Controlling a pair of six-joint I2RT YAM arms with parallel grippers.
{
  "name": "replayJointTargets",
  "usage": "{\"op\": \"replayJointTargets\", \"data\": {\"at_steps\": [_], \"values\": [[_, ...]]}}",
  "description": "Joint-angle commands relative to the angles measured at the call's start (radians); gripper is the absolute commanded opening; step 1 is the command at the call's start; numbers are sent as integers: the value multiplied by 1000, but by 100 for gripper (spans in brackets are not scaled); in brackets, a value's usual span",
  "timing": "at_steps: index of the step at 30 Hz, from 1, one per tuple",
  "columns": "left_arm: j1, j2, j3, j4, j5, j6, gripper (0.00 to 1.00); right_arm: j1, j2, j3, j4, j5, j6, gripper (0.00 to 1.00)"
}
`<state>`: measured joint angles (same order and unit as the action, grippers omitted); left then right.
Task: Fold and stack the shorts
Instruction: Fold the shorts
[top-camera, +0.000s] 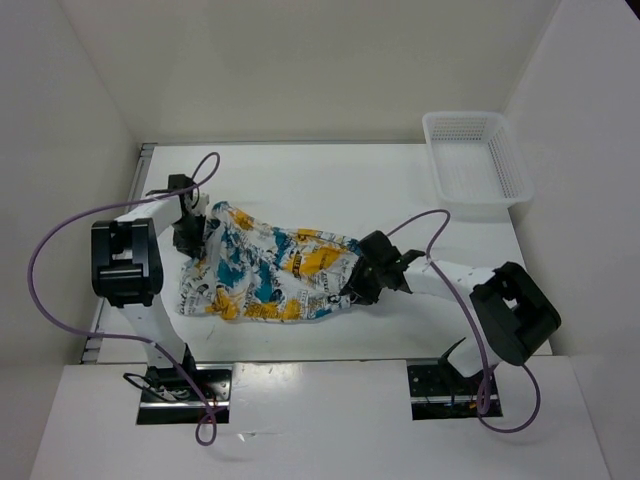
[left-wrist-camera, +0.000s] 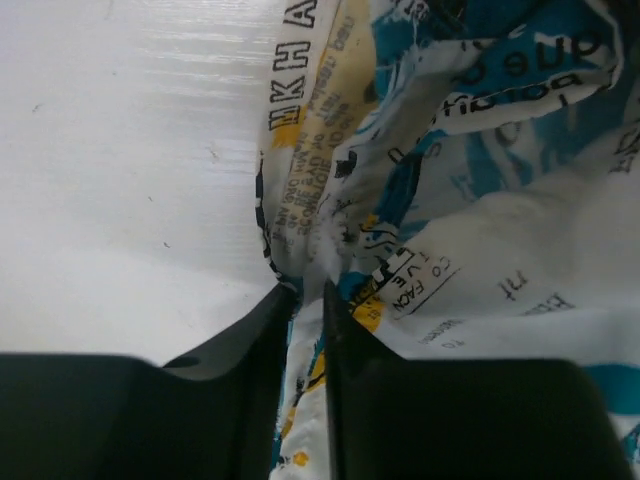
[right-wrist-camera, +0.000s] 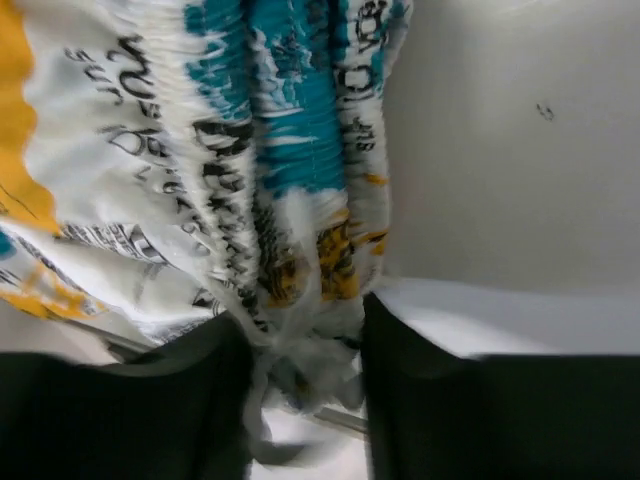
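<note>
From above, the shorts (top-camera: 270, 272) lie crumpled in the middle of the table (top-camera: 330, 185), a bit nearer the left edge. The left gripper (top-camera: 192, 235) holds their left end and the right gripper (top-camera: 352, 285) holds their right end. I think the folding is only starting: the cloth is held at both ends but is not flat yet. Next the arms likely need to pull apart gently to smooth it, then bring one end over the other. A white mesh basket (top-camera: 475, 150) sits at the far right corner, well apart and not in the way.

In the left wrist view, the black fingers (left-wrist-camera: 250, 360) are almost pressed together, pinching a thin edge of cloth.

In the right wrist view, the fingers (right-wrist-camera: 430, 400) stand wider, squeezing a bunched, gathered edge. It looks like the waistband. The wrinkles are the main trouble.
</note>
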<state>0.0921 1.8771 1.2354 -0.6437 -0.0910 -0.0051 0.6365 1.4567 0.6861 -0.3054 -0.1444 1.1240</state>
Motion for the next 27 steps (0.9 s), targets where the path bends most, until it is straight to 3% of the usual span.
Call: {"op": "replayJointTargets", "data": {"at_steps": [1, 2, 3, 4, 7, 8, 11, 13, 16, 20, 27], "values": [[63, 34, -37, -19, 56, 5, 24, 9, 30, 29, 66, 46, 7, 37], [73, 21, -37, -34, 68, 5, 19, 9, 30, 29, 75, 55, 7, 17], [95, 11, -37, -34, 68, 5, 10, 9, 30, 29, 75, 71, 16, 7], [106, -8, -37, -34, 53, 5, 10, 9, 30, 29, 57, 81, 16, 0], [149, -39, -27, -11, -10, 5, 10, -38, -34, 29, 6, 132, -13, 0], [149, -55, -8, -11, -10, 5, 15, -53, -56, 29, 6, 153, -30, 0], [149, -102, 24, -60, 74, 5, 48, -119, -127, 20, -40, 178, -84, 0], [132, -159, 35, -60, 138, 5, 56, -129, -147, 20, -49, 178, -110, 0], [109, -199, 61, -82, 276, 5, 63, -129, -156, 20, -40, 141, -139, 0], [51, -150, 134, -60, 355, 5, 71, -129, -121, 20, -40, 141, -179, 0], [-18, 56, 260, 76, 310, 5, 74, -129, -121, 29, -51, 132, -210, 0]]}}
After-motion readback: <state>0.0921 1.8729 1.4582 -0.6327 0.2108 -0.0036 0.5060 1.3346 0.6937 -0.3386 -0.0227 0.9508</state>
